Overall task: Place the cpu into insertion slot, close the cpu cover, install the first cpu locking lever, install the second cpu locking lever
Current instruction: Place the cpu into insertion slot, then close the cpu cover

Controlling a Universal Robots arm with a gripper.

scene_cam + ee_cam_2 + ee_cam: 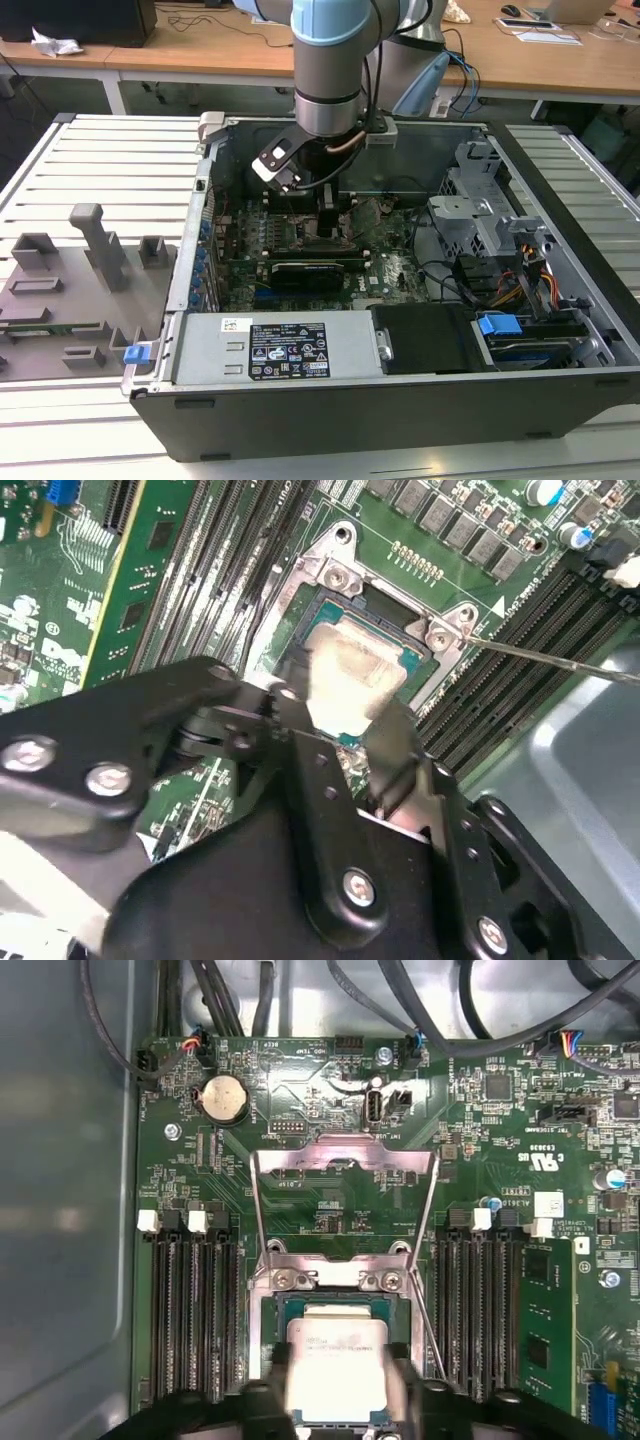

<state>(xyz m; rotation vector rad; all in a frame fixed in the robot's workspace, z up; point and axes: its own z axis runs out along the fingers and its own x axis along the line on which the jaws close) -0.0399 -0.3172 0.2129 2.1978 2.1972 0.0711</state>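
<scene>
Open PC case (190,300) on the slatted bench, arm reaching down into the middle of it; gripper (330,215) sits low over the motherboard (395,265). A black expansion card (305,270) is just beside it on the near side, and a drive cage (480,215) w/ loose cables is off to the exterior view's right. In the first wrist view the gripper (340,1375) is open around two opposite edges of the cpu (335,1355), not pinching it, one black finger (276,1375) per side. The cpu is over the insertion slot (330,1303), metal top up. It's square, so no long axis; its edges run parallel to the socket rim. Can't tell if it's fully seated. The cpu cover (345,1152) is swung open, away from the socket, toward the coin cell (224,1098). A thin metal lever (545,660) juts out from one socket corner, not latched. Memory slots (195,1310) flank the socket on both finger sides, close in, so little room there. The socket margin around the chip is narrow all round. The grey case wall (60,1210) lies well beyond one slot bank; cables (470,1020) hang past the board's far edge, apart from the gripper.
</scene>
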